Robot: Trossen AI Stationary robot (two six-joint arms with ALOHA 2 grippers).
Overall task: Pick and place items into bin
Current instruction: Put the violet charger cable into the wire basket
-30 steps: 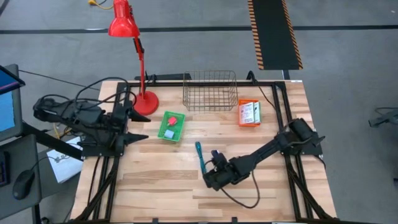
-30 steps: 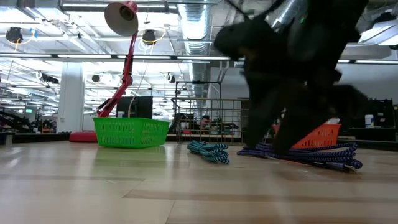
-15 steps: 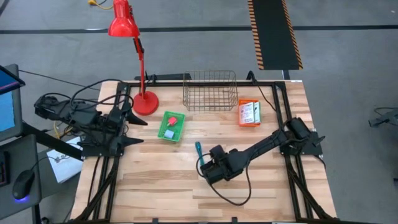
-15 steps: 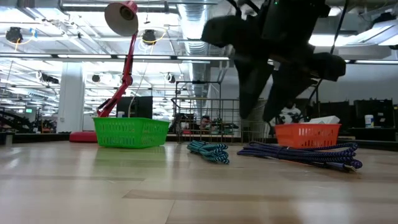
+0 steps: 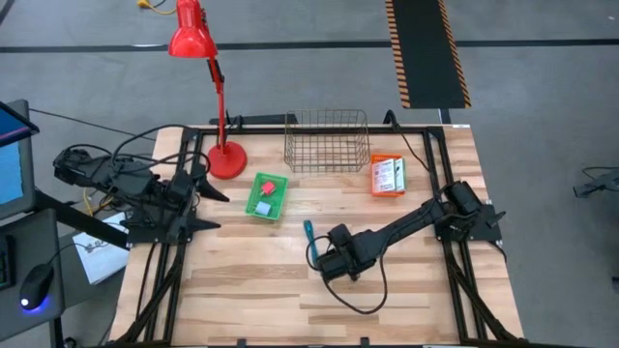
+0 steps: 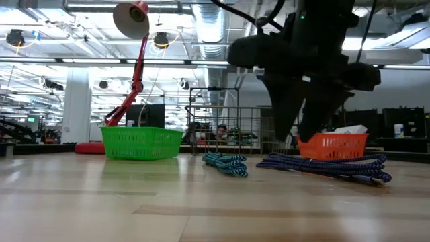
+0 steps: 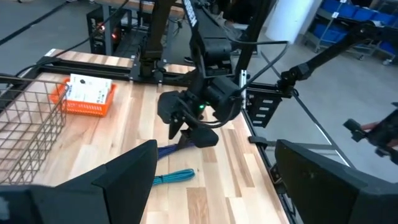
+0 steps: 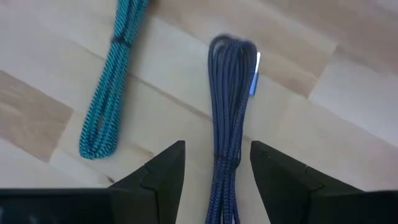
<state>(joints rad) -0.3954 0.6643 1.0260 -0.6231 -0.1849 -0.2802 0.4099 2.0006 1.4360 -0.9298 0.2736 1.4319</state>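
The slim items are coiled cords. A dark-blue cord bundle point(image 8: 227, 99) and a teal cord bundle point(image 8: 115, 81) lie flat on the wooden table, side by side. My right gripper point(image 8: 214, 163) is open and hovers above the dark-blue bundle point(image 6: 329, 165), one finger on each side of it, touching nothing. In the high view the right gripper point(image 5: 334, 261) covers that bundle, and the teal bundle point(image 5: 309, 242) shows beside it. My left gripper point(image 5: 213, 206) waits open at the table's left edge.
A green basket point(image 5: 268, 196) holds a pink-red piece point(image 5: 268, 188) and a light-blue piece point(image 5: 261, 205). An orange basket point(image 5: 388, 176) holds white printed packs. A wire bin point(image 5: 327, 140) stands at the far edge, with a red lamp point(image 5: 224, 155) to its left.
My right gripper has risen from the table top at the dark-blue bundle and has gone a little toward the far edge. Both cord bundles have stayed where they lay.
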